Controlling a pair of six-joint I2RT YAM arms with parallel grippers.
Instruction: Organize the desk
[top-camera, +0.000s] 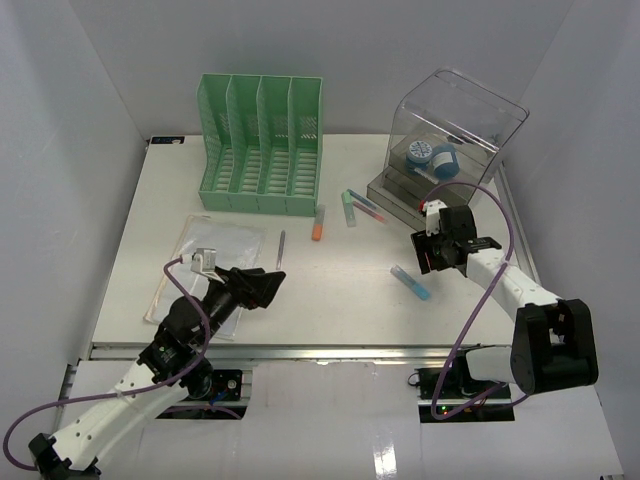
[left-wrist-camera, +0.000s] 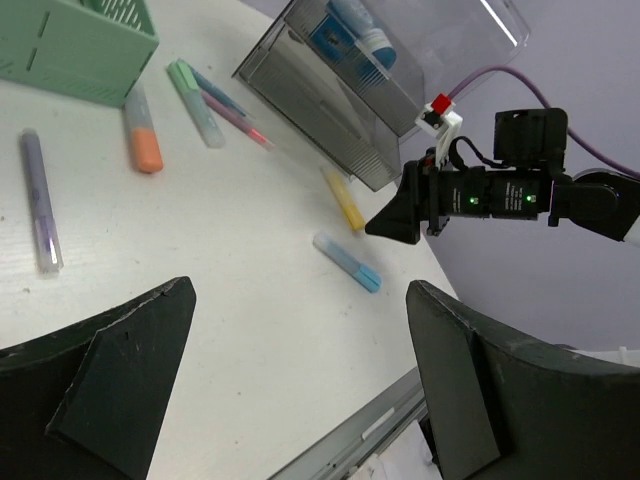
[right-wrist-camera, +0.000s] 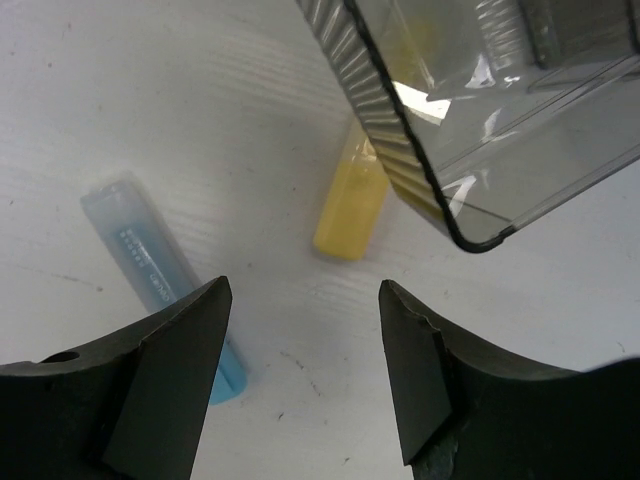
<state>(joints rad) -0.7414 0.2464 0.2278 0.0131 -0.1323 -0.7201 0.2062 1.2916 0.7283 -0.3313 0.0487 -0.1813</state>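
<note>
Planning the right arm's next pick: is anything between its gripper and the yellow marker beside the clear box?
Nothing visible lies between the open right gripper and the yellow marker. The clear box crowds its far end; the blue marker lies aside.

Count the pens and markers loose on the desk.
7: purple pen, orange marker, green marker, blue pen, pink pen before the green rack; yellow marker beside the clear box; light-blue marker nearest.
</note>
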